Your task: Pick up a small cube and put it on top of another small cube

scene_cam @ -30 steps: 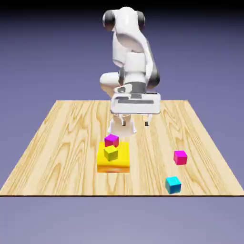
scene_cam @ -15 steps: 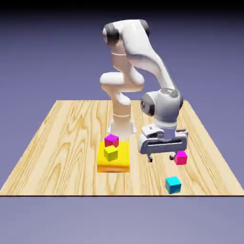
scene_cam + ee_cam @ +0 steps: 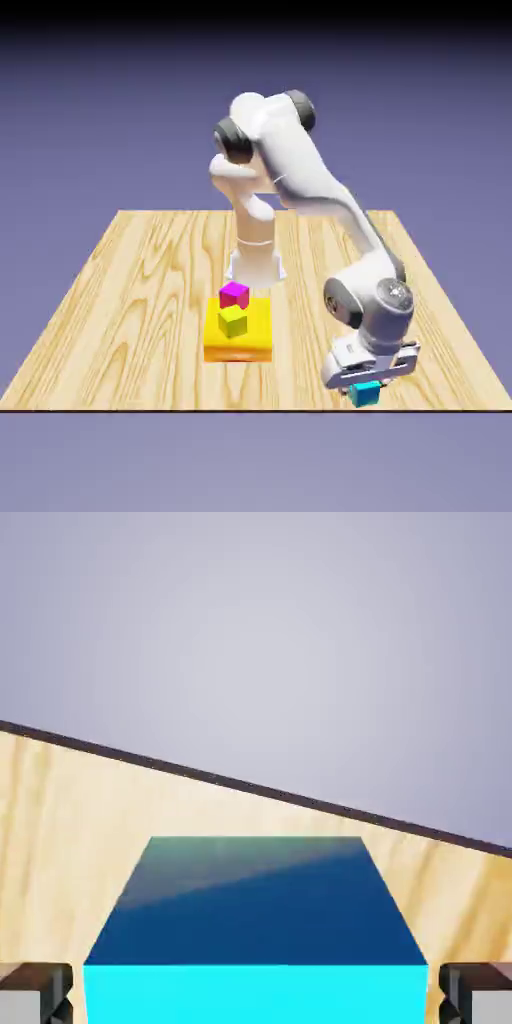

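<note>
A small cyan cube (image 3: 366, 395) rests on the wooden table close to its front edge, at the exterior view's right. My gripper (image 3: 367, 383) is down over it. In the hand view the cyan cube (image 3: 255, 932) fills the space between my gripper's (image 3: 256, 994) two grey fingertips (image 3: 35, 994), with a thin gap on each side. A small magenta cube (image 3: 234, 294) and a small yellow cube (image 3: 232, 321) sit at the large yellow block (image 3: 240, 342). Whether the magenta cube is on the block or just behind it, I cannot tell.
The table's front edge (image 3: 200, 409) runs right beside the cyan cube, and it crosses the hand view as a dark line (image 3: 250, 784). My arm's lower links (image 3: 370, 300) cover the table's right side.
The arm swung from above the yellow block to the exterior view's right and down to the cyan cube. Its fingers are open around the cube. A magenta cube at the right is now hidden behind the arm.
</note>
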